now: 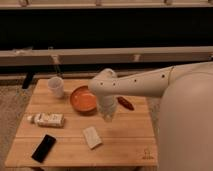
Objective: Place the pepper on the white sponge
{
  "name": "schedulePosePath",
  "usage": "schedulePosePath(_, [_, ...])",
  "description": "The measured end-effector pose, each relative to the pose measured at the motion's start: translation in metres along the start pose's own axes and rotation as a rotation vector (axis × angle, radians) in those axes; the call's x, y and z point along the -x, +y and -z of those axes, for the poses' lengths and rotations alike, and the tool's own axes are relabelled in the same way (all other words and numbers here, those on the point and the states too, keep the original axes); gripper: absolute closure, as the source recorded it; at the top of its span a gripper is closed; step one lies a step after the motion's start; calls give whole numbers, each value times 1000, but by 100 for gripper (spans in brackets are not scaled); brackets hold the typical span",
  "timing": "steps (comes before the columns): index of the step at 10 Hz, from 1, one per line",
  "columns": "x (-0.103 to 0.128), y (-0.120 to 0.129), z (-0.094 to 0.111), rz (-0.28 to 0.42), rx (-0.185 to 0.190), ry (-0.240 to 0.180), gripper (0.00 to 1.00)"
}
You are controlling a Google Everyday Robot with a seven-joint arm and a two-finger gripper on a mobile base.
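The dark red pepper (125, 103) lies on the wooden table (122, 145), right of the orange bowl (82, 99). The white sponge (92, 137) lies flat near the table's front middle. My gripper (107, 117) hangs from the white arm over the table, between the bowl and the pepper, above and slightly right of the sponge. It is left of the pepper and apart from it. Nothing shows in the gripper.
A white cup (56, 86) stands at the back left. A white labelled bottle (49, 119) lies on its side at the left. A black phone (44, 148) lies at the front left. The robot's white body (187, 130) fills the right side.
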Motion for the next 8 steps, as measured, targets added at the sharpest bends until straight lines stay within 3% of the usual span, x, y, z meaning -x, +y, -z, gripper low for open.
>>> schedulePosePath(2, [28, -43, -2, -26, 6, 4, 24])
schedulePosePath(3, [39, -59, -3, -34, 12, 5, 21])
schedulePosePath(5, [68, -97, -10, -16, 54, 13, 20])
schedulePosePath(8, [93, -120, -27, 65, 134, 11, 20])
